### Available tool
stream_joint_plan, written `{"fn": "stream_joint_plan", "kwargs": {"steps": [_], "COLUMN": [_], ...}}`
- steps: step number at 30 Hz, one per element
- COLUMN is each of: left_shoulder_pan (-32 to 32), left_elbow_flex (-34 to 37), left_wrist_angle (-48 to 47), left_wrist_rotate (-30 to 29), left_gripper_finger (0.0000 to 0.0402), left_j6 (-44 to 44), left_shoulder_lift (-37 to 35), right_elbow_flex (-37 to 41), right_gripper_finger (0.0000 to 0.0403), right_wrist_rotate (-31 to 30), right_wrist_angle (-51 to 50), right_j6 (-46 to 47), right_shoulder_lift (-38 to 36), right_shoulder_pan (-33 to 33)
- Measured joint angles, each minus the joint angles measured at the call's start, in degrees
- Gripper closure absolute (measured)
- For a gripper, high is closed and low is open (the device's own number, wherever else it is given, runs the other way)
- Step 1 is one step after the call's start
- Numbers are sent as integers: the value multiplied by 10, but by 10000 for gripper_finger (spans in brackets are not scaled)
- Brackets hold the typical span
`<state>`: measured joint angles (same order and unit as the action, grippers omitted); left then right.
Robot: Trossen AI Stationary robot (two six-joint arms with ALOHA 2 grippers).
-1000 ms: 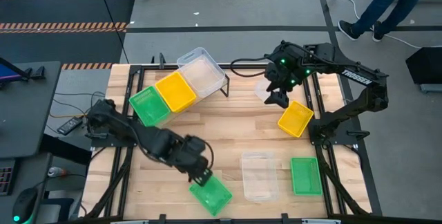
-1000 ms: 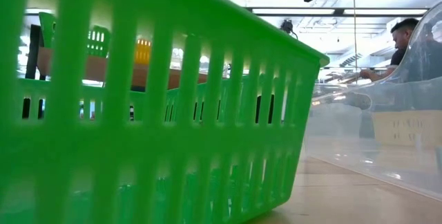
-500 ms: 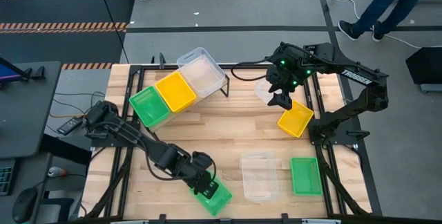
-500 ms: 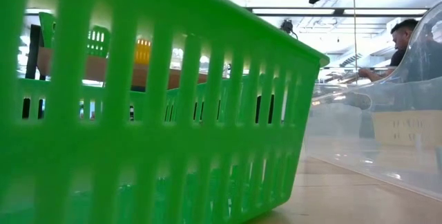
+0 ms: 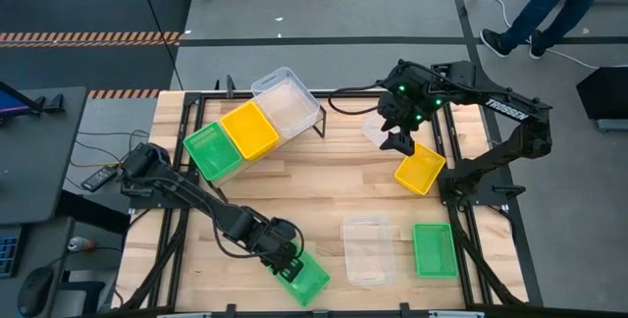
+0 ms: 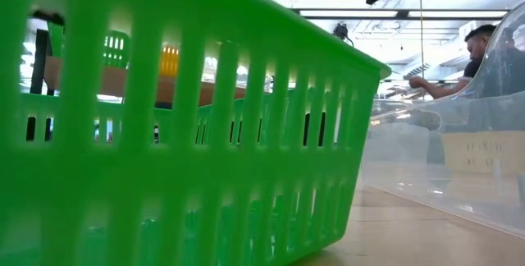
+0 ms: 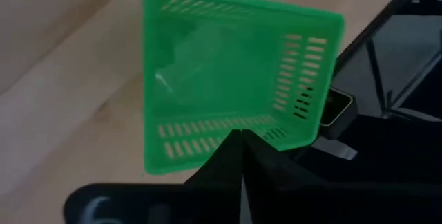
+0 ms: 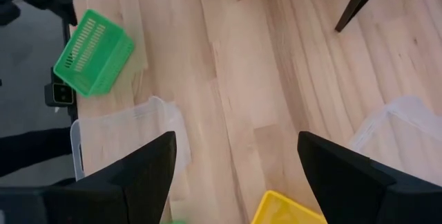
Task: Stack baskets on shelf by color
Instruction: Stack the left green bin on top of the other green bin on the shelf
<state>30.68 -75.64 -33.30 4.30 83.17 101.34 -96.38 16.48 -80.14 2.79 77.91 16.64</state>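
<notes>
A green basket (image 5: 304, 277) rests flat on the table near its near edge; it fills the left wrist view (image 7: 228, 72) and the left of the low view (image 6: 164, 135). My left gripper (image 5: 287, 263) has its fingers above that basket's far-left wall, shut on nothing. The shelf (image 5: 316, 122) at the far left carries a green (image 5: 214, 151), a yellow (image 5: 249, 130) and a clear basket (image 5: 287, 102). My right gripper (image 5: 395, 141) hangs open above the far right of the table, with nothing between its fingers (image 8: 235, 162). My left gripper is shut and empty above the green basket's slatted wall (image 7: 207, 137), about midway along the side facing the arm. The fingers slant down from the table's left. They are still above the rim. The basket's base stays on the table.
A yellow basket (image 5: 420, 168) and a clear one (image 5: 373, 127) lie under and beside my right gripper. Another clear basket (image 5: 368, 249) and a green one (image 5: 433, 249) lie near the right near edge. A person (image 5: 549, 4) stands beyond the far right corner.
My left gripper has come down and slightly toward the near edge, to above the far-left wall of the green basket. The basket has stayed where it was on the table.
</notes>
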Motion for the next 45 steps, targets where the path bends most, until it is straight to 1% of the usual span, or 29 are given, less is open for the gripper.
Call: {"fn": "stream_joint_plan", "kwargs": {"steps": [2,6,8,11,14,21,28,31,34,38,40,41,43,45], "left_shoulder_pan": [-1,-4,-7,-9,-9,-9,-9,-9,-10,-10,-10,-10,-10,-10], "left_elbow_flex": [20,69,88,106,107,108,103,82,46,-3,-20,-25,-38,-57], "left_wrist_angle": [44,180,194,156,117,28,-19,-48,-100,-211,-281,-300,-312,-304], "left_wrist_rotate": [0,5,9,15,23,12,3,-9,-25,-50,-56,-56,-56,-61], "left_gripper_finger": [397,388,384,389,397,395,397,398,398,397,397,397,398,398], "left_j6": [-11,-4,7,25,27,26,31,23,10,-3,-3,-5,-15,-18], "left_shoulder_lift": [0,0,0,0,0,0,0,0,0,-1,-1,-1,-2,-6], "right_elbow_flex": [0,0,0,0,0,0,0,0,6,23,31,35,40,43], "right_gripper_finger": [96,96,96,96,96,96,96,96,96,96,96,96,96,96], "right_wrist_rotate": [-6,-12,-16,-16,-16,-21,-21,-21,-21,-21,-21,-21,-20,-20], "right_wrist_angle": [4,11,12,12,12,12,13,21,30,51,57,61,61,61], "right_j6": [0,2,2,5,5,6,6,6,7,11,16,17,17,17], "right_shoulder_lift": [0,0,0,0,0,0,0,0,0,1,1,1,1,1], "right_shoulder_pan": [0,0,0,0,0,0,0,0,0,0,0,0,0,0]}}
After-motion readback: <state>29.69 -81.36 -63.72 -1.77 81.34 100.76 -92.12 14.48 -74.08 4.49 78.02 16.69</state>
